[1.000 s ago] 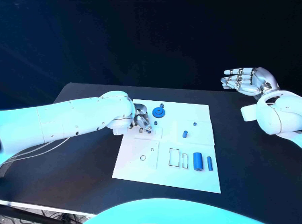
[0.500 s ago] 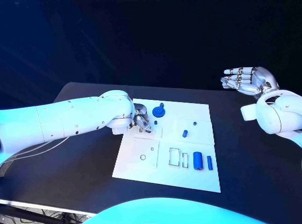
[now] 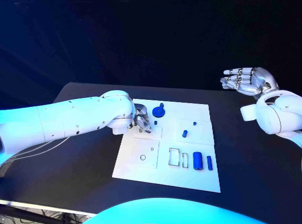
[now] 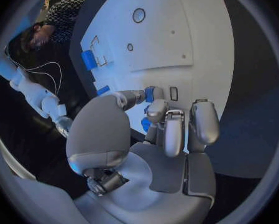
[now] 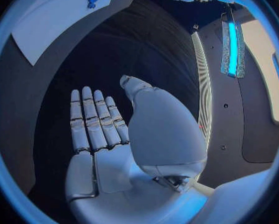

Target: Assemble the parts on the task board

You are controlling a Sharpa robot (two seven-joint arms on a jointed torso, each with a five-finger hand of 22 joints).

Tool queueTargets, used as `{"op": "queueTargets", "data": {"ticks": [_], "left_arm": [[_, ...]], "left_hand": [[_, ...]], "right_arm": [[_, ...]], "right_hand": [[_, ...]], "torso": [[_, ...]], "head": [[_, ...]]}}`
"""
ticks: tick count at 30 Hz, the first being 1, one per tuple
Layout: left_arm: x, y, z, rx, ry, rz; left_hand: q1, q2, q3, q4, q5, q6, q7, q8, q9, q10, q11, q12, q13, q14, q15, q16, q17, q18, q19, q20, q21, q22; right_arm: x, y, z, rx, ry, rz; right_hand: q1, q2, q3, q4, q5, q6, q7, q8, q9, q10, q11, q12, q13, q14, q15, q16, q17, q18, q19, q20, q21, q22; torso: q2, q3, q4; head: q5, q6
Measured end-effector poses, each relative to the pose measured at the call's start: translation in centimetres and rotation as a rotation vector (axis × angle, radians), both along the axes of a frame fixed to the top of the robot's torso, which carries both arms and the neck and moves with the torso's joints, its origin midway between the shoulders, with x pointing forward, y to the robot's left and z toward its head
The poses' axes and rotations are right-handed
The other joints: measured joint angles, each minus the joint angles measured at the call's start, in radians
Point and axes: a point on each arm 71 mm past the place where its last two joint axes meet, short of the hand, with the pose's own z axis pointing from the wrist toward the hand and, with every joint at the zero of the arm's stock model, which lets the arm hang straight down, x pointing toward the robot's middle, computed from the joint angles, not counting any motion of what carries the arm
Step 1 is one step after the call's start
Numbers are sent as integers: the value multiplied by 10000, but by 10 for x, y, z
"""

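Black table (image 3: 77, 154), left hand (image 3: 141, 122) pinching blue part (image 4: 149, 94).

We could read no text, label, brand, number or sign anywhere. The task board (image 3: 198, 179) carried only thin dark outlines of rectangles and small circles, with no lettering we could make out, and the blue parts (image 3: 198, 160) lying on it bore no markings that we could see.
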Motion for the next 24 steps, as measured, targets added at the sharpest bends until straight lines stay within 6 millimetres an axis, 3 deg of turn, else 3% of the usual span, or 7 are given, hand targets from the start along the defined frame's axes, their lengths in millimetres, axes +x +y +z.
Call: {"op": "queueTargets", "data": {"ticks": [12, 24], "left_arm": [[2, -3, -1, 131, 111, -48], [6, -6, -3, 279, 366, 59]], "left_hand": [[-2, -2, 0, 0, 1, 104, -29, 0, 16, 35, 35, 0, 19, 0, 0, 0, -1, 0, 0, 0, 0, -1], [-83, -83, 0, 0, 257, 196, -46, 7, -14, 108, 35, 79, 128, 0, 0, -1, -1, 0, -1, 0, -1, -52]], "right_arm": [[-3, 4, 0, 46, 52, 111], [-3, 3, 0, 46, 67, 99]], "right_hand": [[-39, 39, 0, 0, 0, 0, 0, 0, -3, 0, 0, 0, 0, 0, 0, 0, -7, 0, 0, 0, 0, -15], [-39, 39, 0, 0, 0, 0, 0, 0, -12, 0, 0, 0, 0, 0, 0, 0, -14, 0, 0, 0, 0, -26]], "torso": [[7, 0, -6], [3, 7, -11]], "head": [[-24, -51], [-32, -35]]}}
